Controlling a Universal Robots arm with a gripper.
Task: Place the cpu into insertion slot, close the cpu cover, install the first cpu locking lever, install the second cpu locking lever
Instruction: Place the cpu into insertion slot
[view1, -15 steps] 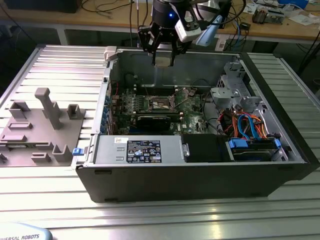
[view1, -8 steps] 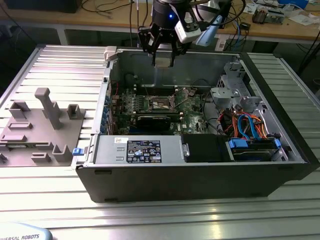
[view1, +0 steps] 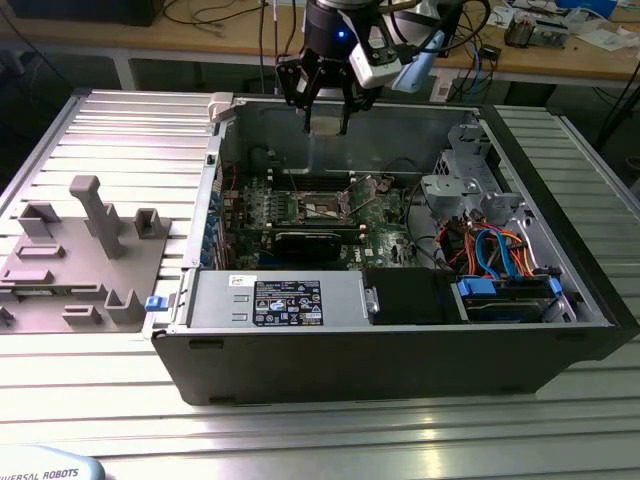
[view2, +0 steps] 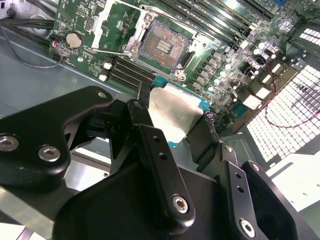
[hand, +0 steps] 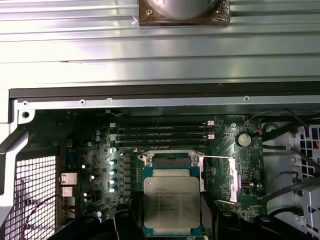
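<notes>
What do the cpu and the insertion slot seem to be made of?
The cpu: top looks like dull grey metal, matt with faint sheen; its edge looks like teal circuit laminate. The insertion slot: rim seems bright metal, since it glints; the dark centre probably plastic.

Black robot arm (view1: 325, 25): one, wrist vertical. Black two-fingered hand (view1: 325, 122): pointing straight down, fingers (view2: 200, 142) closed on opposite edges of small flat square silver-grey cpu (hand: 172, 205).
</notes>
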